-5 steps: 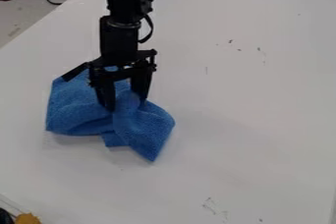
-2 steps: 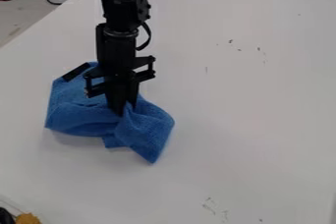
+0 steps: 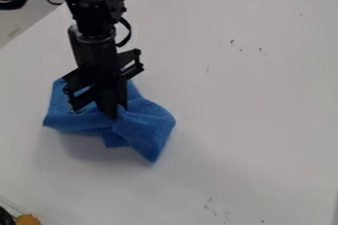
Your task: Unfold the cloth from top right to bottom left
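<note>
Pinches a gathered fold of rumpled, finely textured blue cloth (image 3: 148, 125) between the nearly closed fingers of a black two-finger gripper (image 3: 118, 112), left of the view's centre. Lies the bunched cloth on a smooth, flat white table (image 3: 251, 110), with a rounded fold at left, a small squarish flap below and a pointed corner beside it. Shows a lumpy orange-yellow object (image 3: 27, 219) at lower left.

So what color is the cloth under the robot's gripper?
The cloth is blue, seen best in the camera view.
</note>
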`<state>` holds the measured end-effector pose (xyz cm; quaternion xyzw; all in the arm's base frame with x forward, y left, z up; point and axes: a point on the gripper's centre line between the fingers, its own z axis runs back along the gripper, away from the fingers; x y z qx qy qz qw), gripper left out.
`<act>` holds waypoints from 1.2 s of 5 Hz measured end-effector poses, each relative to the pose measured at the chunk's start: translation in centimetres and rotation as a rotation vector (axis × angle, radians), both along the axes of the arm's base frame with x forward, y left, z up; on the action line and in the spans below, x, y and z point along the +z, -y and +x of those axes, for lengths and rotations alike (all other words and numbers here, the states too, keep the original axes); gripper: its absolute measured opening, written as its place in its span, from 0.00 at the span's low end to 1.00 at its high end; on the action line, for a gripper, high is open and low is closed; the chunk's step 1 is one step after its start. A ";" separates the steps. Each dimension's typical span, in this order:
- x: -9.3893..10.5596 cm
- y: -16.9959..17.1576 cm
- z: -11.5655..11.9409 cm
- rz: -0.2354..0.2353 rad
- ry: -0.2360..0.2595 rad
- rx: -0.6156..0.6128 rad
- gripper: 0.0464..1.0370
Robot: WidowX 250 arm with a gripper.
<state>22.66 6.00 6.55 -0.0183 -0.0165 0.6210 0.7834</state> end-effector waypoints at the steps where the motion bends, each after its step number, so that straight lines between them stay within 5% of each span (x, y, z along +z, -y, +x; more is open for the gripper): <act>1: -0.2 0.6 -1.8 0.007 0.082 0.091 0.03; 2: -1.4 1.6 -3.6 -0.019 0.131 0.161 0.05; 4: -4.5 4.0 -5.4 0.006 0.221 0.291 0.04; 5: -5.8 4.9 -5.2 0.020 0.181 0.287 0.07; 6: -6.1 5.2 -5.1 0.022 0.189 0.319 0.25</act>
